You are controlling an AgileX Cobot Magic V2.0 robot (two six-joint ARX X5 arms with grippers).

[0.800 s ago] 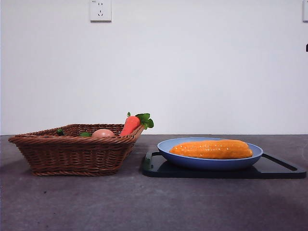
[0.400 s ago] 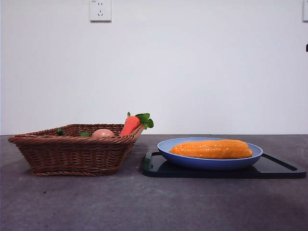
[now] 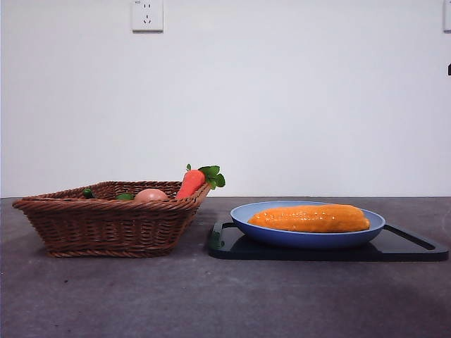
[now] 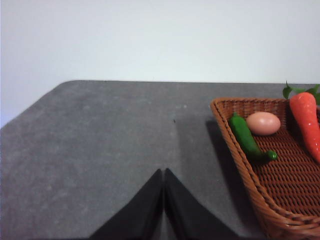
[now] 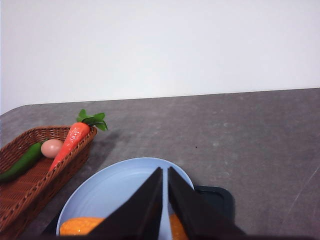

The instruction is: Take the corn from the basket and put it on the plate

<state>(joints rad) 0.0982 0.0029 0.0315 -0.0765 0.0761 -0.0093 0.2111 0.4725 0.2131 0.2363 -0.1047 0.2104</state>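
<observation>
The corn (image 3: 309, 218) lies lengthwise on the plate (image 3: 282, 236), clear of the basket (image 3: 106, 225). The right gripper (image 5: 165, 172), jaws together and empty, sits back from it; best lift straight away without nudging. The left gripper (image 4: 163, 175), jaws pressed together, waits beside the basket.

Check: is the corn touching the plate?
Touching. Front view shows the corn lying inside the plate, resting on it with no gap beneath.
</observation>
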